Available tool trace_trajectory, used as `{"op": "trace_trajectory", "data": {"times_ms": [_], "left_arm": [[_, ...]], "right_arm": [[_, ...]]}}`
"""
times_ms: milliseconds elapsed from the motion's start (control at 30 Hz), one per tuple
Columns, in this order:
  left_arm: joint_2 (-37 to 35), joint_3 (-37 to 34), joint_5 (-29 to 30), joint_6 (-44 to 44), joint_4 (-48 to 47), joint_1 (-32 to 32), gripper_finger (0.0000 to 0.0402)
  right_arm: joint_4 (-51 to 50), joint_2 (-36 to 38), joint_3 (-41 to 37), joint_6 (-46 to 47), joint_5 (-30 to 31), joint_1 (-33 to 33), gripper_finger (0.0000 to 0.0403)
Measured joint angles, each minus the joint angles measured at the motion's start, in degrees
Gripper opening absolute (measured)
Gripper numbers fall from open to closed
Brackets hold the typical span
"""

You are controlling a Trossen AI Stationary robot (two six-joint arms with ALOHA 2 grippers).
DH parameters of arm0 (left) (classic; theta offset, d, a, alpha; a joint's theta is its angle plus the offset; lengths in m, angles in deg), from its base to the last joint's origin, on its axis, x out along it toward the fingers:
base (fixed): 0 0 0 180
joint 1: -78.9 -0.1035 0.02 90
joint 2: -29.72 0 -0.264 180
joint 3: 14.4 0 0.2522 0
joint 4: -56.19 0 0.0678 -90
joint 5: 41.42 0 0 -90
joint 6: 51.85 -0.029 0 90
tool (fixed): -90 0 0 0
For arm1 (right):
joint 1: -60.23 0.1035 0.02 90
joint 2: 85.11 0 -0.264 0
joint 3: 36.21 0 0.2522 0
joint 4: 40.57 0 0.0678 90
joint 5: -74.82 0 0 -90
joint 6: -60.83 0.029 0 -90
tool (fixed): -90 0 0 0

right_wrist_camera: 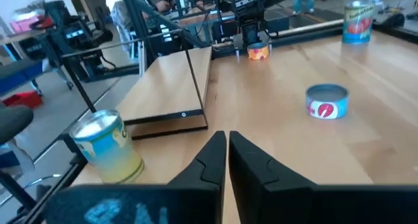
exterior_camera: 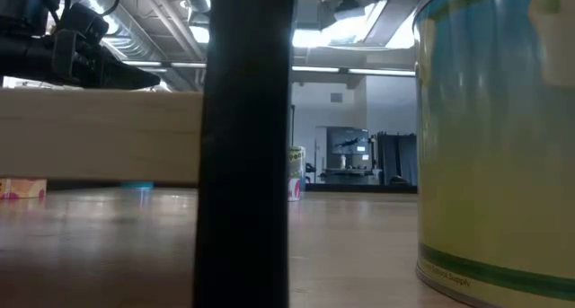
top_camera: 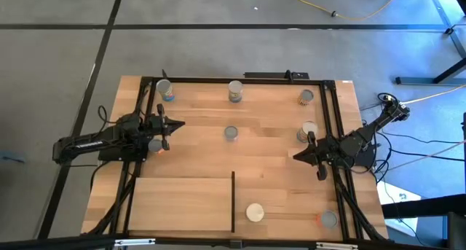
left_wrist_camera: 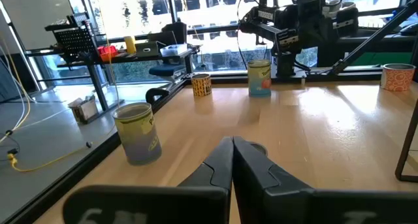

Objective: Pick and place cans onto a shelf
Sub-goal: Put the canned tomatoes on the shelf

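Several cans stand upright on their bases on the wooden table (top_camera: 277, 170). Three are along the far edge (top_camera: 164, 90) (top_camera: 235, 92) (top_camera: 306, 97). A short grey one (top_camera: 231, 133) is in the middle, and a cream-topped one (top_camera: 255, 213) is near the front. The shelf (top_camera: 178, 202), a light-wood panel with a black upright divider (top_camera: 233, 201), lies at the near left. My left gripper (top_camera: 178, 124) is shut and empty at the left side, pointing right. My right gripper (top_camera: 297, 157) is shut and empty at the right side, pointing left.
One can (top_camera: 154, 144) stands beside the left arm, another (top_camera: 308, 131) just beyond the right gripper, and one (top_camera: 328, 219) at the near right corner. A black frame (top_camera: 240, 79) runs round the table. In the low view the cream-topped can (exterior_camera: 494, 137) and the divider (exterior_camera: 247, 146) fill the foreground.
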Motion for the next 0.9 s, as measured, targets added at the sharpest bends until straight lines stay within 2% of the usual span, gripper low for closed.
{"op": "trace_trajectory", "data": {"times_ms": [167,433,533,667,900], "left_arm": [[0.0,0.0,0.0,0.0,0.0,0.0,0.0000],[0.0,0.0,0.0,0.0,0.0,0.0,0.0000],[0.0,0.0,0.0,0.0,0.0,0.0,0.0000],[0.0,0.0,0.1,-1.0,0.0,0.0,0.0000],[0.0,0.0,0.6,-4.4,0.0,0.0,0.0000]], "right_arm": [[5.1,0.0,0.0,-0.6,3.4,0.0,0.0023],[7.0,0.0,5.5,-9.6,20.2,0.0,0.0006],[6.7,-0.3,8.7,-12.1,24.7,0.0,0.0007],[4.0,-2.1,12.9,-14.0,29.1,0.0,0.0005],[-5.4,-7.4,23.5,-10.8,36.2,0.0,0.0005]]}}
